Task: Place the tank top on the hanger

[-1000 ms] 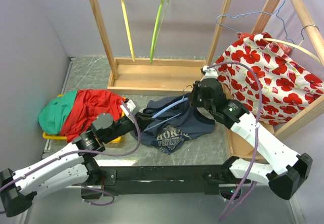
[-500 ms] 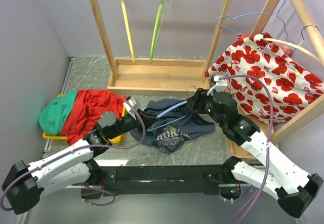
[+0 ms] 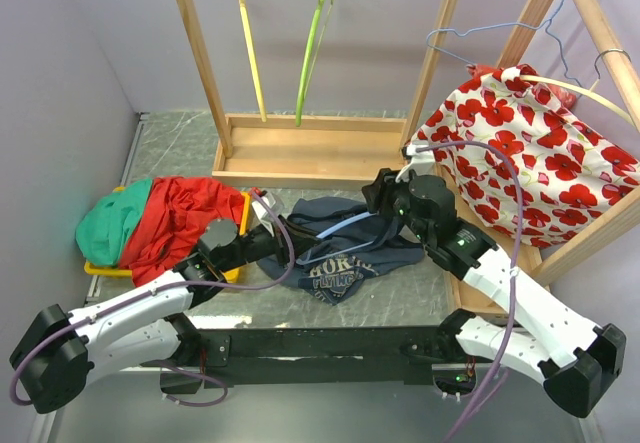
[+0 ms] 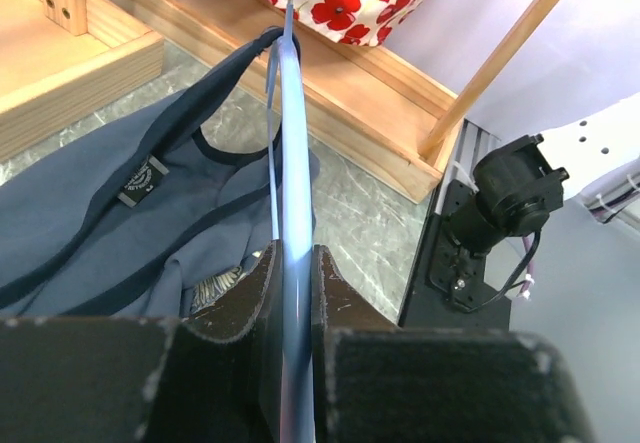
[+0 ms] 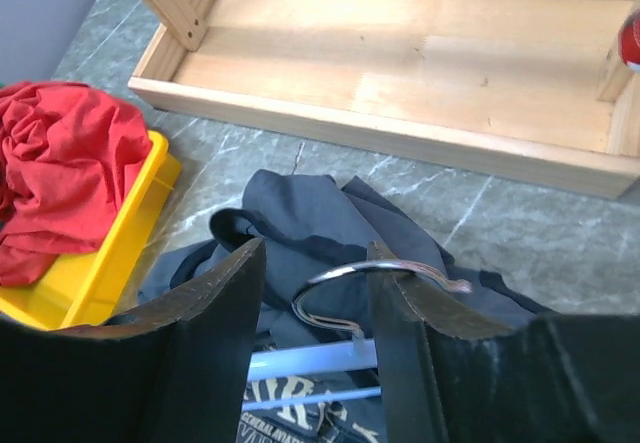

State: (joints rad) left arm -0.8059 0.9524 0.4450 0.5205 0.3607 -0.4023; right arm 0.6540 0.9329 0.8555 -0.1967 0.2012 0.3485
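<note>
Where the tank top lies crumpled on the bench at the centre of the overhead frame, both arms reach in over it. In the left wrist frame, the left gripper has its fingers clamped on the thin light blue bar of the hanger. That bar runs from them straight up to the top middle of the frame, where a navy strap meets it. The right gripper holds its fingers apart. The hanger's metal hook lies between them and touches the finger on the right of that frame. The blue bars show just below the hook, over the shirt's pale lettering. At the left of the overhead frame a red garment and a green garment are heaped on a yellow tray. A wooden rack stands at the top centre.
</note>
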